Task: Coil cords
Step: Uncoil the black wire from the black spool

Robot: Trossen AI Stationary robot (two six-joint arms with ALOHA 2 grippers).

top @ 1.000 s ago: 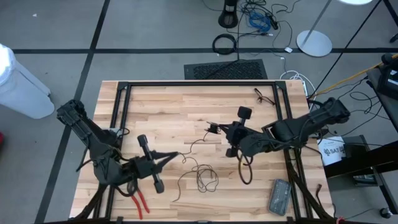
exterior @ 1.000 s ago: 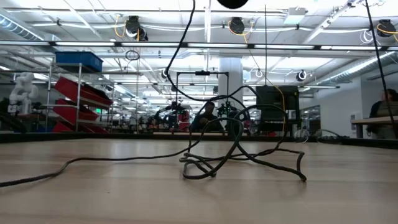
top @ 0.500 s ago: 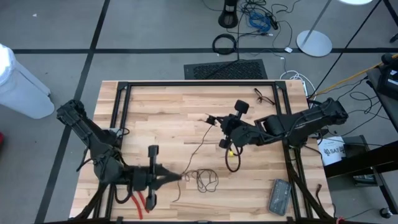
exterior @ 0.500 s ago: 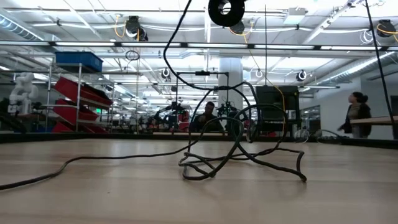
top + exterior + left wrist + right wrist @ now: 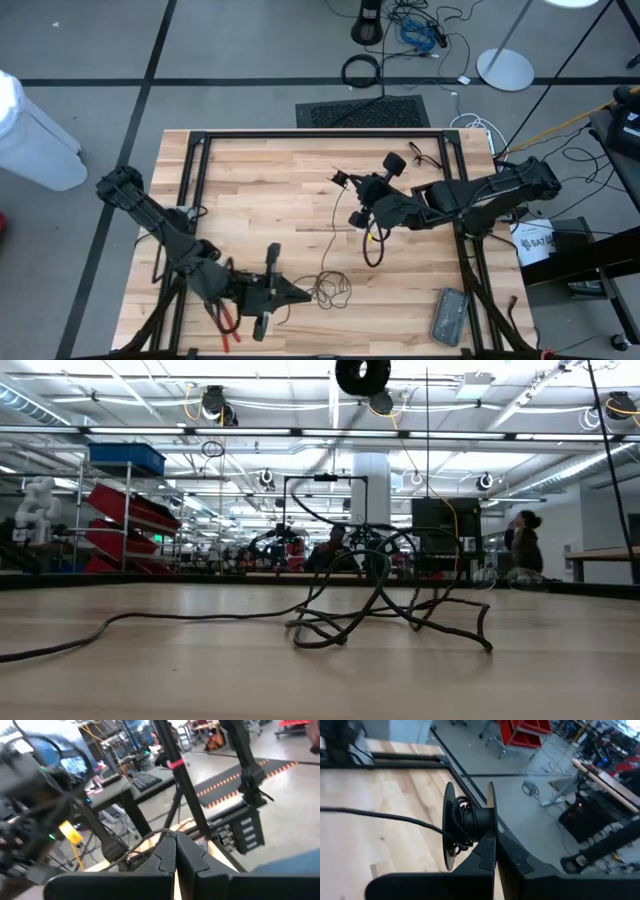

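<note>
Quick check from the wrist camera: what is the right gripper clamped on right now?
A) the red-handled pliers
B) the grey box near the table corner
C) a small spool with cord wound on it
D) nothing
C: the right gripper is shut on the spool, with thin black cord wound round its core.

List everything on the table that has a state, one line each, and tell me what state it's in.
Cord: partly wound on the spool, the rest loose and tangled on the table.
Spool: held above the table, a few turns on it.
Right hand: shut on the spool.
Left hand: shut on the cord, near the tangle.
Red-handled pliers: lying at the table's near edge, untouched.
Grey device: lying flat, untouched.
</note>
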